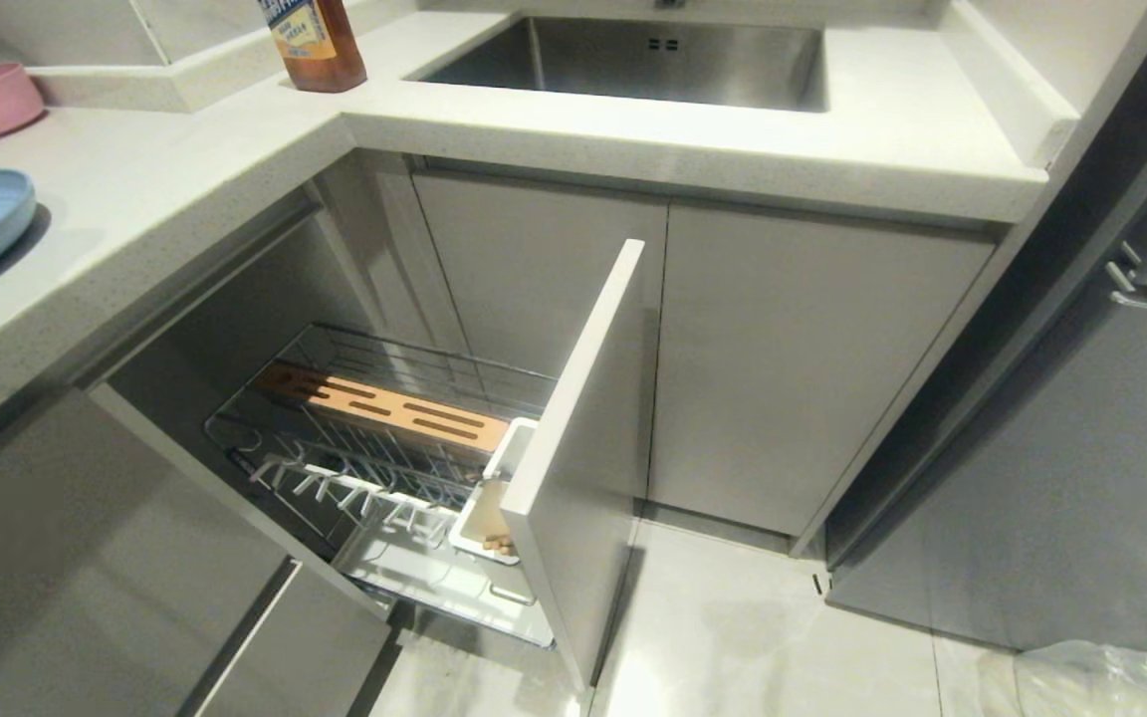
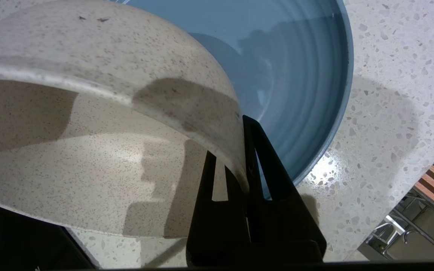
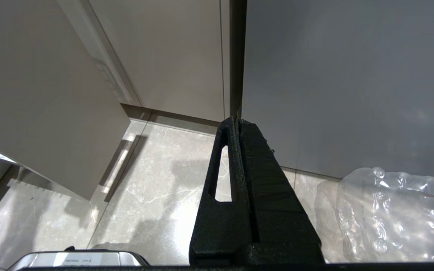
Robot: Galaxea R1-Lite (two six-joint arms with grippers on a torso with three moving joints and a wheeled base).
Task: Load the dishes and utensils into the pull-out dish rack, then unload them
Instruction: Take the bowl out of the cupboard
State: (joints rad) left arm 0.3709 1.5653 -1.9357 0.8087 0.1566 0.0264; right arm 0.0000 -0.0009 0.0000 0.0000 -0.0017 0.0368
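Gripping the bowl by its rim.
I'm pinching the stiff, slippery bowl (image 2: 100, 124) wall with the left pincer (image 2: 239, 158); right pincer (image 3: 237, 128) is resting pressed together.

bowl (image 2: 100, 124): cream, brown speckles | plate (image 2: 296, 67): light blue | surface (image 2: 390, 113): white terrazzo flecks | wooden strip (image 1: 384, 406): orange-brown

Matt speckled bowl (image 2: 100, 124), smooth glossy blue plate (image 2: 296, 75), polished speckled stone counter (image 2: 390, 113), chrome wire rack (image 1: 374, 468) with a wooden strip (image 1: 389, 408).
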